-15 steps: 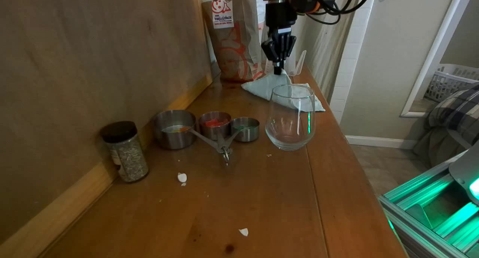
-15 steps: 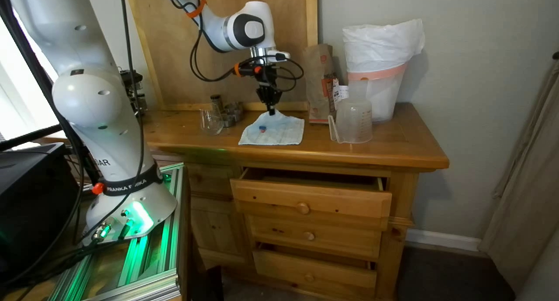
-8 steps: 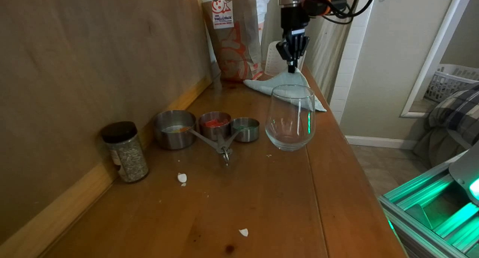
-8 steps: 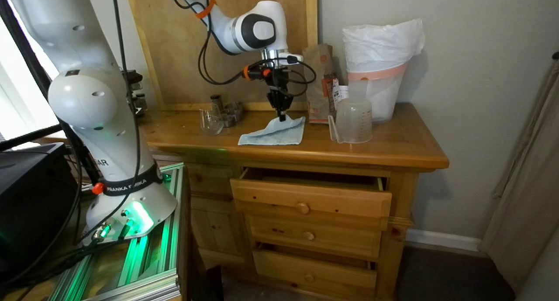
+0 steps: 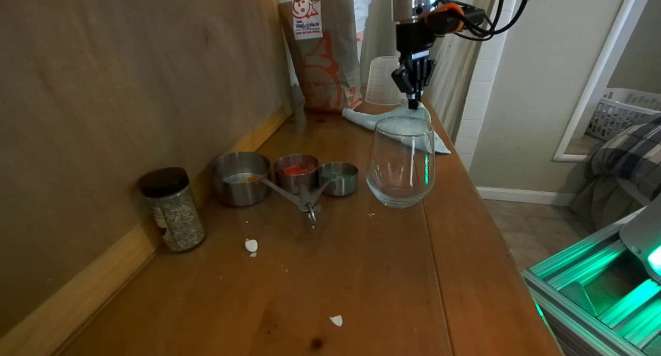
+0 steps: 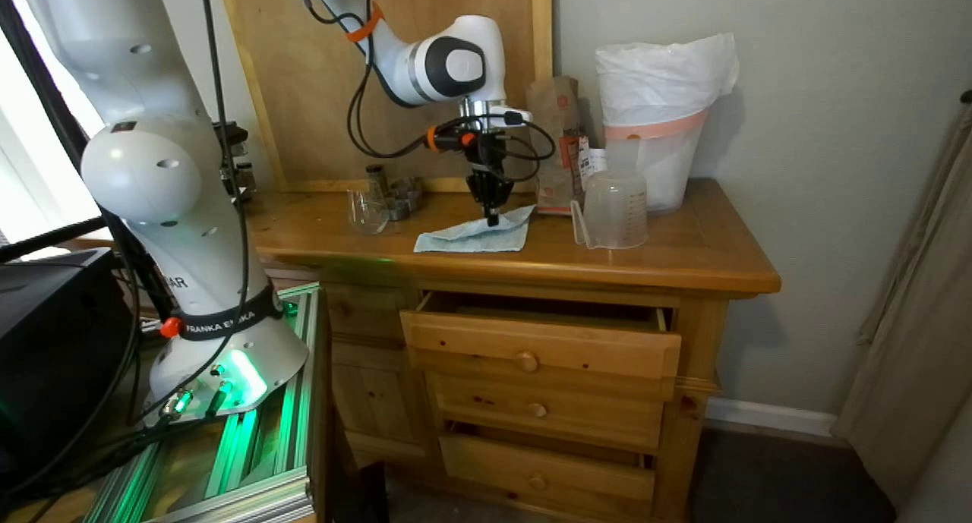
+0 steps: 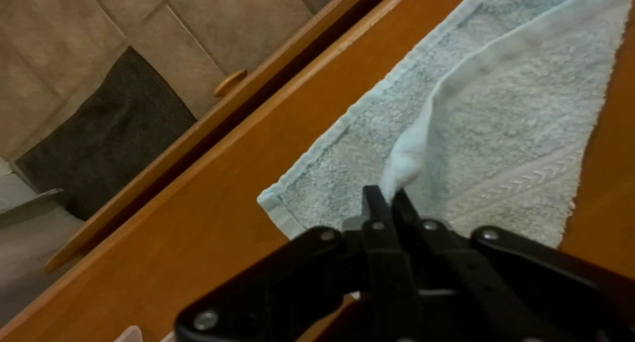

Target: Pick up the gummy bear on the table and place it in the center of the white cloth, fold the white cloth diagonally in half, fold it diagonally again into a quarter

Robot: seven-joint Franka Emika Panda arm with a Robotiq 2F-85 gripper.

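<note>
Gripper (image 7: pixel 387 195) clamped on folded-over tip of white cloth (image 7: pixel 516 128); cloth lies near table (image 6: pixel 706 253) front edge, gaps to drinking glass (image 6: pixel 368 215) one side, plastic jug (image 6: pixel 619 212) other.

White cloth (image 7: pixel 511 128), partly folded, on brown table (image 5: pixel 341 268)

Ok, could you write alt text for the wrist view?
A black gripper pinches a pale cloth, partly folded over itself on a wooden table. Past the table's edge, a dark mat lies on tiled floor.
</note>
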